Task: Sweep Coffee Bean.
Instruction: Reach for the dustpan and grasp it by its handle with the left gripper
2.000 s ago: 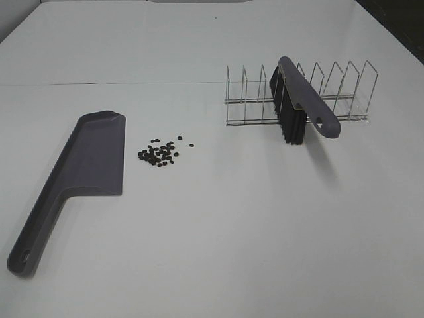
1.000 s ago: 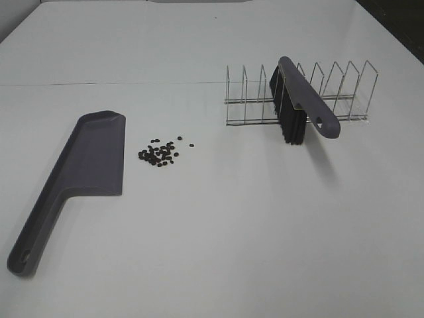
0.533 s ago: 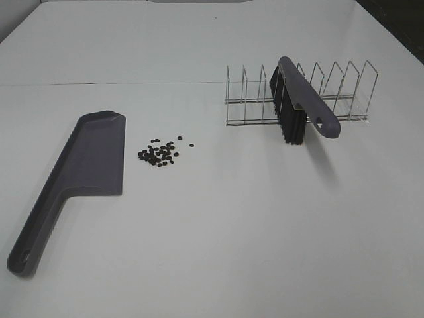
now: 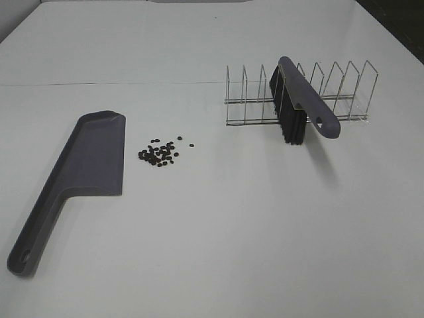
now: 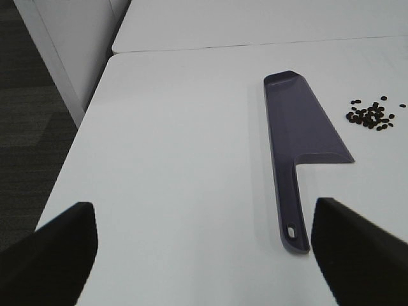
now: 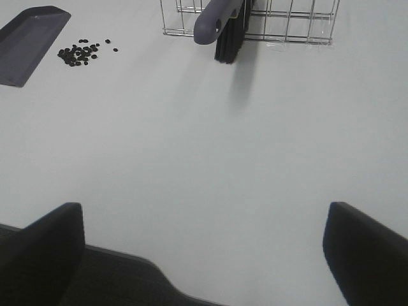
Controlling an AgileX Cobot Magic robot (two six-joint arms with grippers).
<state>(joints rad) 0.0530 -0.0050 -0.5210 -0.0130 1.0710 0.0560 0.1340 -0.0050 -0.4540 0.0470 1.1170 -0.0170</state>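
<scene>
On a white counter (image 4: 218, 252), a grey-purple dustpan (image 4: 89, 162) lies at left, its handle toward the near edge. Just right of its blade, and apart from it, the coffee beans (image 4: 159, 153) sit in a loose cluster whose long axis runs left to right. A few strays trail toward the wire rack (image 4: 341, 96) at far right, where a brush (image 4: 301, 89) leans, bristles down. The left fingers (image 5: 51, 255) and right fingers (image 6: 38, 248) are spread wide, holding nothing.
</scene>
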